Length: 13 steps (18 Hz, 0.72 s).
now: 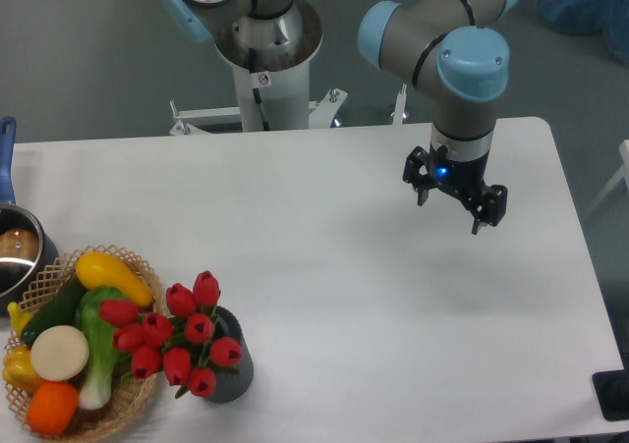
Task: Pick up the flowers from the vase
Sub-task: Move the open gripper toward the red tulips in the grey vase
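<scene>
Task at its outset: the bunch of red tulip buds with green stems (pixel 189 340) is sitting untouched in the short dark grey ribbed vase (pixel 234 372), near the front left of the white bench (pixel 334 266) and just beside the round woven wicker basket of toy vegetables (pixel 130 396). The black two-finger tool (pixel 455 203) is hanging above the right half of the bench, well apart from the flowers, its fingers spread and carrying nothing. No part of the pick appears done. What is remaining, judging from this layout, is the whole sequence: crossing to the vase, closing on the stems or buds, and lifting the bunch clear. A blue-handled steel pot (pixel 18 249) is showing at the left edge.
</scene>
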Available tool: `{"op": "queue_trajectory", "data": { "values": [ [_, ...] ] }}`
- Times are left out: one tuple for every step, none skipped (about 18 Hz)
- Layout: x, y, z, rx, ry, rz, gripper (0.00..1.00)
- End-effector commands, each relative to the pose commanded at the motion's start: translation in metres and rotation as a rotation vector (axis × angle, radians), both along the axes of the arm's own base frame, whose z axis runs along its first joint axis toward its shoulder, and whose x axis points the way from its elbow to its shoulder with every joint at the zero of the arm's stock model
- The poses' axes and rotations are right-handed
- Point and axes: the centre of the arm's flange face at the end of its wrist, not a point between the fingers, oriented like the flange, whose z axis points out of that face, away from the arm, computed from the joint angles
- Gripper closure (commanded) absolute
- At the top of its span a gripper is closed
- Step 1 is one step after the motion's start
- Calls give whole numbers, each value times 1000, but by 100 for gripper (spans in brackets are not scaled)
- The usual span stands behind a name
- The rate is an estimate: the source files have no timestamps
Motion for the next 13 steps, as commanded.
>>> {"op": "queue_trajectory", "data": {
  "values": [
    [1,1,0,0,0,-2,0],
    [0,1,1,1,1,-2,0],
    [1,1,0,3,0,-4,0],
    [1,1,0,6,-1,-4,0],
    [2,2,-1,6,-5,-4,0],
    [4,2,-1,7,-5,-1,0],
    [7,2,-2,15,-9,3,0],
    [8,3,-4,26,-16,6,0],
    [10,3,-3,31,-19,6,0],
    [15,2,-6,32,-28,15,0],
    [22,-1,-7,45,-39,37,0],
    [27,-3,-8,65,-47,59,0],
    [33,-2,-5,87,-49,68,0]
  ]
}}
